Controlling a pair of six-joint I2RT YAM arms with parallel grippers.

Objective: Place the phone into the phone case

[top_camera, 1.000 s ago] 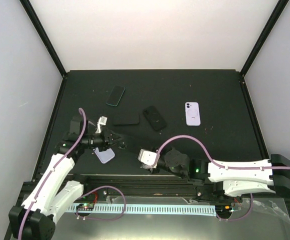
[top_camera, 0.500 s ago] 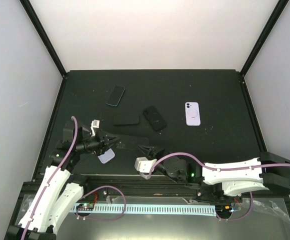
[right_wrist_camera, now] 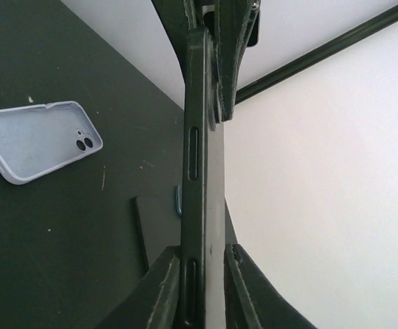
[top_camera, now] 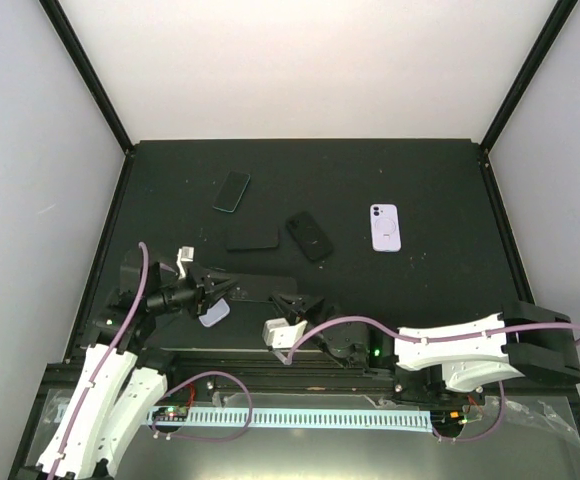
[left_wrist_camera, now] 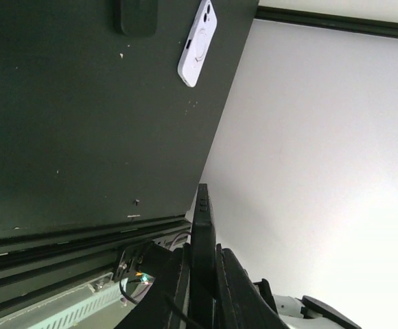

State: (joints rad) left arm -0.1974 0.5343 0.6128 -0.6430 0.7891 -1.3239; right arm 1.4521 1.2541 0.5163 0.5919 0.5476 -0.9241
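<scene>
A black phone case [top_camera: 258, 283] hangs above the table's near-left part, held between both grippers. My left gripper [top_camera: 222, 290] is shut on its left end, and the left wrist view shows it edge-on in the jaws [left_wrist_camera: 203, 250]. My right gripper [top_camera: 292, 300] is shut on its right end [right_wrist_camera: 202, 252]. In the right wrist view the case edge [right_wrist_camera: 194, 164] shows button slots, with a grey glossy face against it that looks like the phone. The left fingers [right_wrist_camera: 228, 48] grip the far end.
An empty lavender case [top_camera: 213, 313] lies under the left gripper and also shows in the right wrist view [right_wrist_camera: 38, 140]. Farther back lie a teal phone [top_camera: 231, 190], a black slab [top_camera: 252, 238], a black phone [top_camera: 309, 236] and a lavender phone [top_camera: 384, 227] [left_wrist_camera: 197, 42].
The left arm has drawn back toward the near edge. The right wrist has turned, and its fingers have closed on the right end of the black case. The left gripper has shifted slightly nearer.
</scene>
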